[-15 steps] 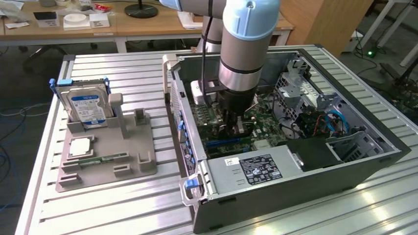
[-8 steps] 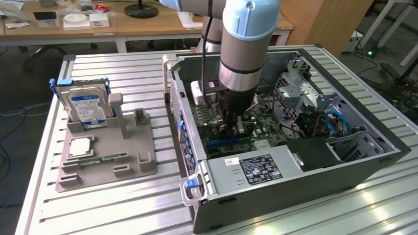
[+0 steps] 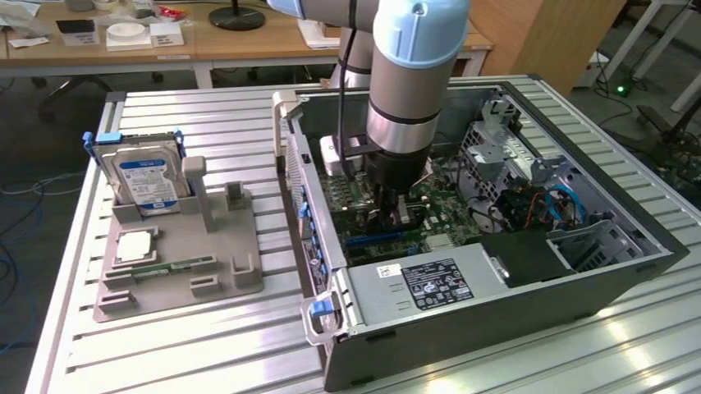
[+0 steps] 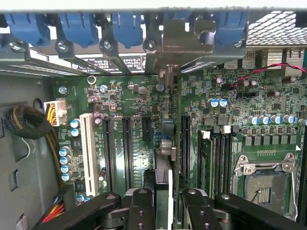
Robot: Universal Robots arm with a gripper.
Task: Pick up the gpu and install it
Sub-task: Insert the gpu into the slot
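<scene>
1. The tool (image 4: 163, 203) was down inside the open computer case (image 3: 493, 304), low over the motherboard (image 4: 129, 96). It was clenched on the gpu (image 4: 164, 179), which stood on edge between the two fingers (image 4: 141, 208) and was seen edge-on.
2. The gpu ran straight out from the tool toward the case's rear wall. What appeared to be its pale metal bracket (image 4: 184, 36) sat at the far end, up against the row of blue clips (image 4: 79, 26).
3. The card lay parallel to the dark expansion slots (image 4: 125, 148) just beside it. I could not tell whether its lower edge had entered a slot.
4. Handling, judged: a light, thin, stiff board that would not sag in the grip. It looked fragile, with small parts on both faces and a contact edge underneath. The smooth faces might slide in the fingers under a hard downward push.
5. Hold, judged: a pinch across the two flat faces near the upper edge, about mid-length, as the tool had it. That left the contact edge and bracket free. A hold far off-centre would likely tip the card.
6. A seated memory module (image 4: 206, 163) stood near the tool's far finger, with little room to stray.
7. Well apart from the tool, outside the case, a grey holder (image 3: 186, 283) on the counter (image 3: 197, 353) carried a hard drive (image 3: 148, 180) and a memory stick (image 3: 164, 268).
</scene>
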